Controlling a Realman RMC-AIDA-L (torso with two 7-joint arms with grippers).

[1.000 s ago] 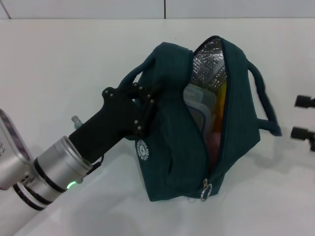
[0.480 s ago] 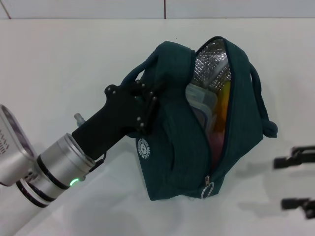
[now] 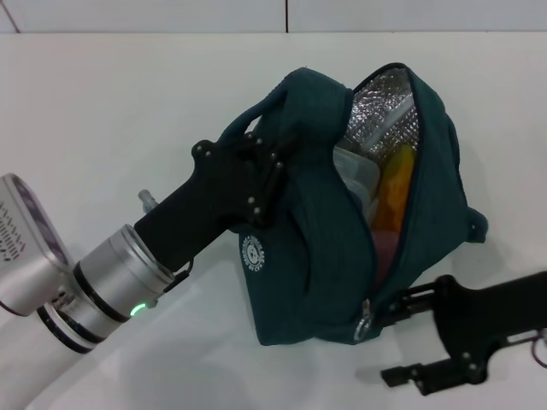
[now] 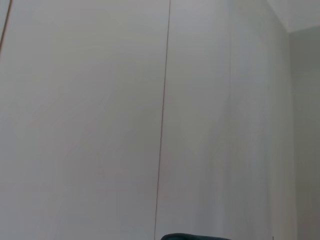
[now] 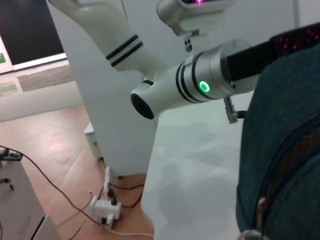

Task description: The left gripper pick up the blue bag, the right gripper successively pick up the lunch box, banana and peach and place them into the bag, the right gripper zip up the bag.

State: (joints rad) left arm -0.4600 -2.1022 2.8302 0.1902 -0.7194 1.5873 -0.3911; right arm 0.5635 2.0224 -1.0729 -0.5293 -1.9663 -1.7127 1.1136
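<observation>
The blue bag [image 3: 299, 256] stands on the white table, its top unzipped, silver foil lining showing. Inside it I see the lunch box [image 3: 355, 174], the yellow-orange banana [image 3: 395, 195] and a bit of the pink peach [image 3: 386, 249]. My left gripper [image 3: 256, 175] is shut on the bag's near handle. My right gripper [image 3: 398, 340] is open, low on the right, its upper finger next to the metal ring zip pull [image 3: 366, 325]. The bag [image 5: 280, 150] and zip pull [image 5: 258, 214] show close up in the right wrist view.
The white table [image 3: 111, 111] spreads around the bag, with a tiled wall behind. The right wrist view shows the left arm's silver wrist with its green light [image 5: 204, 86], floor and cables beyond the table edge. The left wrist view shows only wall and a sliver of bag [image 4: 192, 237].
My right gripper has come in from the right edge, moving left and down to the bag's zip end. The bag has shifted slightly right with the left gripper.
</observation>
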